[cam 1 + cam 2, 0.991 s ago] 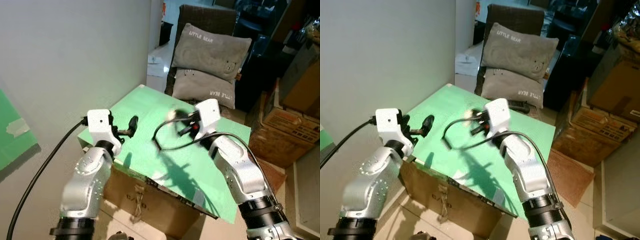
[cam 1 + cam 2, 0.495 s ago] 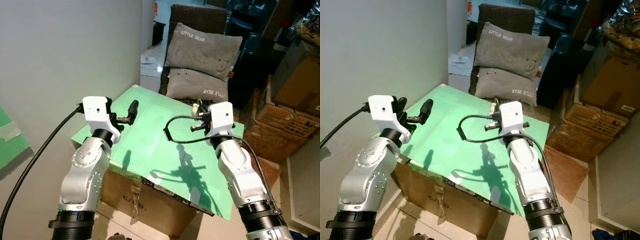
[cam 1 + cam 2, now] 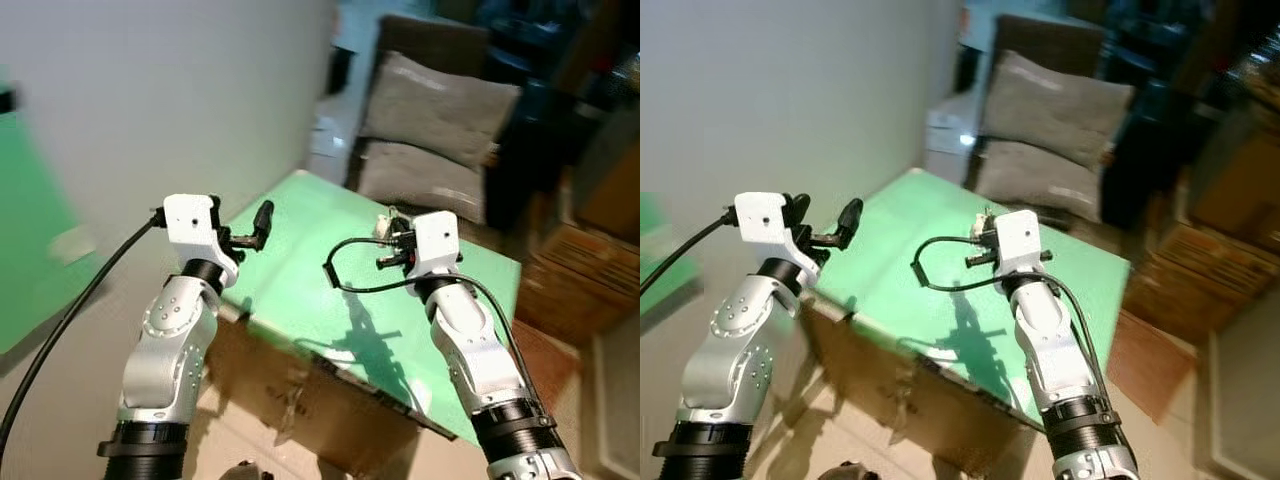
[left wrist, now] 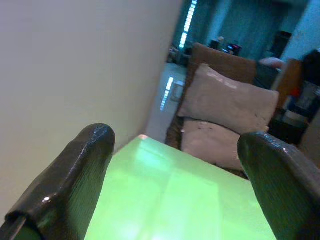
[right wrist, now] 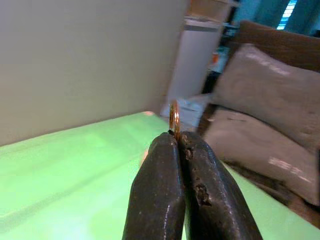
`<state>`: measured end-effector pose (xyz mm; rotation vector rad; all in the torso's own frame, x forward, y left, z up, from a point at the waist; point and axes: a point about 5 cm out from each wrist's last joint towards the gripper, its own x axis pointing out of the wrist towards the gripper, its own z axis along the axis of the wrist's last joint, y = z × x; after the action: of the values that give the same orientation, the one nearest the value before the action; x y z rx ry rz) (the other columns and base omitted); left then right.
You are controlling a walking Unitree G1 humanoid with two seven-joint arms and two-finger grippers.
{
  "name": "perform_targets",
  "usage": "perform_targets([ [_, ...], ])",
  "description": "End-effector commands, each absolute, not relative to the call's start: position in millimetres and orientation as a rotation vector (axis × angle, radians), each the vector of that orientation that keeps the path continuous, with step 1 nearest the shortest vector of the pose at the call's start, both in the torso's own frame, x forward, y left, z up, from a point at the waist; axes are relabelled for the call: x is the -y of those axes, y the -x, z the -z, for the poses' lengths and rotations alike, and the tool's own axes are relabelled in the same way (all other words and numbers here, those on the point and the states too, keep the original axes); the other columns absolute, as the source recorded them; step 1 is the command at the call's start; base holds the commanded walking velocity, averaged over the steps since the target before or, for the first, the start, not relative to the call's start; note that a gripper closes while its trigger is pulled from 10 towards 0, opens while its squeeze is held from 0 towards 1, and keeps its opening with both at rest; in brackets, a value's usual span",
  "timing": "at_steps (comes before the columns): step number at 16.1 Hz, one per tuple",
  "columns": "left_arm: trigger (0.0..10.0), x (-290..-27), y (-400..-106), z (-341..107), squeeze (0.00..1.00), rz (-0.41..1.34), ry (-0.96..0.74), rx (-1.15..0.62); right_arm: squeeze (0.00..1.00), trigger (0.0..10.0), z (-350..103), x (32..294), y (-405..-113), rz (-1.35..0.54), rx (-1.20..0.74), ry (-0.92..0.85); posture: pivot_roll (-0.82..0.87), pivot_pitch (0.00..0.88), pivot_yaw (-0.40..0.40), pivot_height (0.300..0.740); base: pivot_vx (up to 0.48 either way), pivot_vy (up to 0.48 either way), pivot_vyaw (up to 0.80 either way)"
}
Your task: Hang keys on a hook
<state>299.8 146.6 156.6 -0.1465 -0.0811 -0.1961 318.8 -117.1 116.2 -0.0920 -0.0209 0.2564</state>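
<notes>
My right gripper (image 3: 386,229) hangs over the back part of the green board (image 3: 295,270). It is shut on the keys (image 3: 382,222), a small pale bunch at the fingertips. In the right wrist view the two fingers (image 5: 165,165) are pressed together with a thin gold key ring (image 5: 174,118) sticking up edge-on from their tips. My left gripper (image 3: 240,212) is raised over the board's left edge, near the wall. It is open and holds nothing; its fingers (image 4: 75,175) stand wide apart. A black cable (image 3: 345,285) loops from the right wrist over the board.
The green board lies on a cardboard box (image 3: 290,385). A pale wall (image 3: 150,90) runs along the left, with a blurred green panel (image 3: 40,240) on it. Behind the board stands a chair with two grey pillows (image 3: 440,100). More cardboard boxes (image 3: 590,270) stand at the right.
The camera has swung left and the picture has blurred, bringing the green wall panel into view. A second ago my right gripper was already over the board's back part with the keys.
</notes>
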Motion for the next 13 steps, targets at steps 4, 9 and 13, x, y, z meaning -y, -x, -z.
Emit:
perform_targets([
  [4,10.0,-142.4,-298.7,-152.6,0.0,0.2,0.165,0.074,0.0,0.0,-115.5,115.1,-320.7,-0.299,0.021,0.094,0.11,0.0,-0.089,0.74,0.0,0.0,0.7],
  [9,10.0,-140.3,-297.7,-154.8,0.0,0.195,0.192,0.099,0.0,0.0,-115.3,111.0,-321.7,-0.34,0.018,0.092,0.11,0.0,-0.097,0.74,-0.057,0.305,0.68],
  [13,10.0,-142.0,-298.8,-152.3,0.0,0.139,0.16,0.093,0.0,0.0,-111.9,108.6,-321.5,-0.363,-0.002,0.078,0.11,0.0,-0.097,0.74,0.0,-0.078,0.66],
])
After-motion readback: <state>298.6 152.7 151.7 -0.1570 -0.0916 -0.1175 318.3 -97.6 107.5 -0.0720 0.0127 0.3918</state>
